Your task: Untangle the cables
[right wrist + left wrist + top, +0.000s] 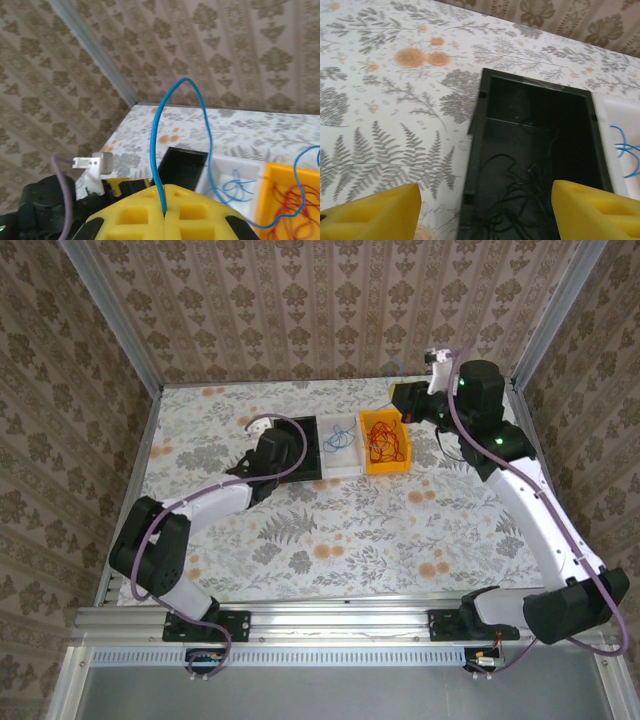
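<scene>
Top external view showed me three bins in a row, with a white open-topped plastic bin [340, 421] in the middle, a black rectangular plastic bin [312, 430] just to its left and an orange plastic bin [385, 470] just to its right. Loose blue wires [340, 440] lay in the white bin, thin red wires [383, 440] in the orange one and fine dark wires [520, 200] in the black one, so I judged the sorting by colour nearly finished. My right gripper [165, 215], raised behind and right of the white bin, had its yellow foam pads pressed together on one thin blue cable [152, 145]. The cable arched up and trailed back toward the white bin. I judged it was held high to draw it clear of the red bunch. My left gripper [485, 212] hung over the black bin, left of the white bin, pads spread wide and holding nothing.
</scene>
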You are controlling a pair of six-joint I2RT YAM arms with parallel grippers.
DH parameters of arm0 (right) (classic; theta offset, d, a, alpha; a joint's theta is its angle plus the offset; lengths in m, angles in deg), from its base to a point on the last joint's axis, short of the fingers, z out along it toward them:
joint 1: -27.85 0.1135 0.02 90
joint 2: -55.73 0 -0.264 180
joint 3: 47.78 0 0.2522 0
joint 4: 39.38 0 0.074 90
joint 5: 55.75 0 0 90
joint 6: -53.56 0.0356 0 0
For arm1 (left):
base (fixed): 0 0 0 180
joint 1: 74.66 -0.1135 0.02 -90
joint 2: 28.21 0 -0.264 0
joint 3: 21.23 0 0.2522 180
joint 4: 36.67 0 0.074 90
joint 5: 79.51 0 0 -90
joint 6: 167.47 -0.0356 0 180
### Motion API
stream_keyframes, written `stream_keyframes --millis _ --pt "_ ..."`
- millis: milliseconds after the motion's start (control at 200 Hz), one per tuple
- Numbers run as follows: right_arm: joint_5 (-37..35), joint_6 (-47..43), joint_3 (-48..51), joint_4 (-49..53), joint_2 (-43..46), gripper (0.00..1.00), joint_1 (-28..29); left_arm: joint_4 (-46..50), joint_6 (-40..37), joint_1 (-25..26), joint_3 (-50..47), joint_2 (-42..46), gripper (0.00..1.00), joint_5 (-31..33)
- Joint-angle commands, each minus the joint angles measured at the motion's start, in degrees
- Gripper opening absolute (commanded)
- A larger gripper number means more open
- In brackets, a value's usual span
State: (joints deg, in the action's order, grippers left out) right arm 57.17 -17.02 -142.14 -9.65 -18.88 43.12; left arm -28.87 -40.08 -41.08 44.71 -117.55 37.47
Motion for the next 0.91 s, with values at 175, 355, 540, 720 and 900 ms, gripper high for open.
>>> stream_keyframes --millis 175,355,540,720,900 --pt "9.72 4.23 -3.75 -1.42 -12.01 0.03 1.36 1.98 2.85 -1.58 -4.55 7.04 0.69 3.31" --pt "12.62 6.41 -5.22 -4.05 -20.36 0.03 1.58 2.54 3.57 -1.94 -6.73 9.00 0.69 4.13" --pt "11.51 7.34 -7.63 -4.30 -29.67 0.03 1.70 3.20 4.01 -2.07 -7.18 9.37 0.69 4.06" --pt "6.05 8.06 -12.07 -2.91 -38.01 0.03 2.26 3.23 3.90 -2.03 -7.08 9.56 0.69 3.65" --pt "-7.83 5.33 -17.84 1.79 -42.96 0.04 3.35 3.75 4.07 -2.07 -7.17 9.46 0.69 2.99"
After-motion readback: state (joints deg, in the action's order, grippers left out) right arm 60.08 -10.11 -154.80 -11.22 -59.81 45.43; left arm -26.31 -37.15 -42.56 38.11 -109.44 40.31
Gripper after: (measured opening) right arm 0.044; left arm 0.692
